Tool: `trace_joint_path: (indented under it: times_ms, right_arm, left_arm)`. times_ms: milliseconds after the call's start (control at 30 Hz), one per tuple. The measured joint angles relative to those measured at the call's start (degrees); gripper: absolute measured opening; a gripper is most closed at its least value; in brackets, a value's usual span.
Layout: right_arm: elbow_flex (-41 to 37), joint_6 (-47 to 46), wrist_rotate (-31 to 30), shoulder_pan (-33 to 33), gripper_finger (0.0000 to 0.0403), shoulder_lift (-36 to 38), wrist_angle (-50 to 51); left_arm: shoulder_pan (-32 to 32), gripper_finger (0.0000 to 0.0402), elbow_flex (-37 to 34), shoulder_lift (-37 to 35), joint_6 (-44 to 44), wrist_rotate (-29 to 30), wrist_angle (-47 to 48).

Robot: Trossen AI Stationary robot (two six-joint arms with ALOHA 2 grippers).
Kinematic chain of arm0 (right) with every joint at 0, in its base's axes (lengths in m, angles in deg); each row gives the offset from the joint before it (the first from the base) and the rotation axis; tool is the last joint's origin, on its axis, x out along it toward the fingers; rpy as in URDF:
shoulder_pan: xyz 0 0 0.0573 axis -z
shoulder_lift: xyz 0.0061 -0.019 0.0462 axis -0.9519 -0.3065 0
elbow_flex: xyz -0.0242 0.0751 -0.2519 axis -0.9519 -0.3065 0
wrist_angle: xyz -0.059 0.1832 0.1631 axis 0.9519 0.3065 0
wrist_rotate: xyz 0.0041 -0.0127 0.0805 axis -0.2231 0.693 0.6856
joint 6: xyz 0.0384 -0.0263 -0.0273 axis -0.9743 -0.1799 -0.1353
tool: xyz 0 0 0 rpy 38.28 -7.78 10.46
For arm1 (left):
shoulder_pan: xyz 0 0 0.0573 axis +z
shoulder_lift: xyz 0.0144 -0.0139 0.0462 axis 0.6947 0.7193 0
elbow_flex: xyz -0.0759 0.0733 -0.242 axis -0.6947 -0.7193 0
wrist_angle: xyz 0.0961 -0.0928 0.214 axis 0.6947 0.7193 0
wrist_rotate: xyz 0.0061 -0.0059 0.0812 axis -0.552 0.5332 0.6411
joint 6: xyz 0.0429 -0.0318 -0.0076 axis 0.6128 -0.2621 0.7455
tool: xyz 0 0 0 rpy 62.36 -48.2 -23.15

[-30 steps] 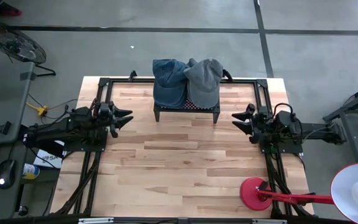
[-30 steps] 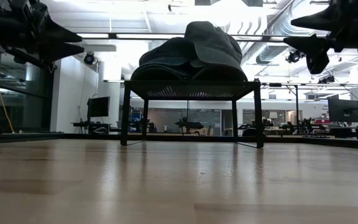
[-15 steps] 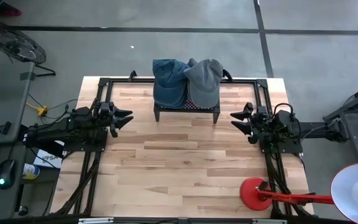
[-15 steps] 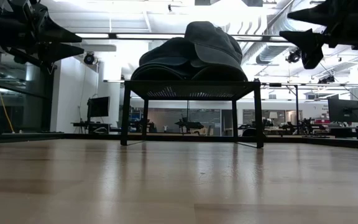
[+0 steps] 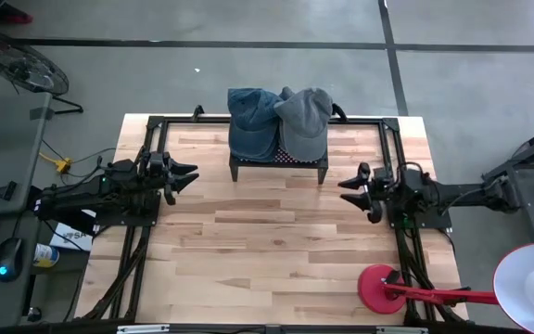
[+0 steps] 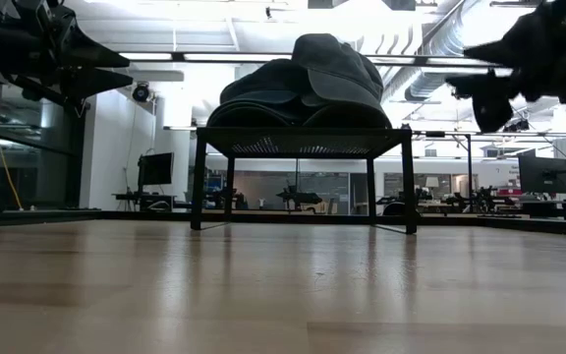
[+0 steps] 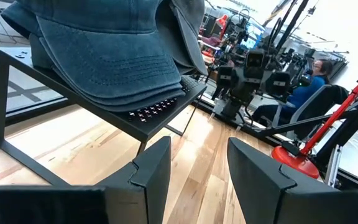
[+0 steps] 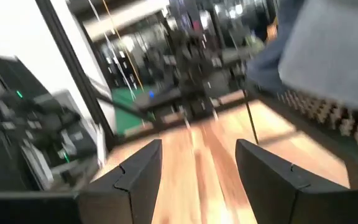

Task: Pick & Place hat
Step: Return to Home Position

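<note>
blue caps (image 5: 251, 121) and gray caps (image 5: 306, 119) lie stacked on the shelf (image 5: 279, 162). only the left wrist view shows a person (image 7: 312, 78) beyond. left gripper (image 5: 193, 175) and right gripper (image 5: 352, 192) hover either side, fingers spread.

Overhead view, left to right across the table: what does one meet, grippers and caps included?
left gripper → blue caps → gray caps → right gripper
</note>
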Motion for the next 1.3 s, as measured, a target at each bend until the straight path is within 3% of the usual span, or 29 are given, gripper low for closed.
trace_joint_path:
  times_ms: [333,600,1300]
  right_arm:
    - [0.0,0.5,-8.1,0.0,0.0197,2.3,15.6]
    - [0.0,-6.6,-8.1,0.0,0.0197,2.3,15.8]
    - [0.0,-6.3,-8.1,0.0,0.0197,2.3,15.9]
  left_arm:
    - [0.0,0.0156,0.0,0.0,0.0,0.0,0.0]
    - [0.0,0.0156,0.0,0.0,0.0,0.0,0.0]
    - [0.0,0.0156,0.0,0.0,0.0,0.0,0.0]
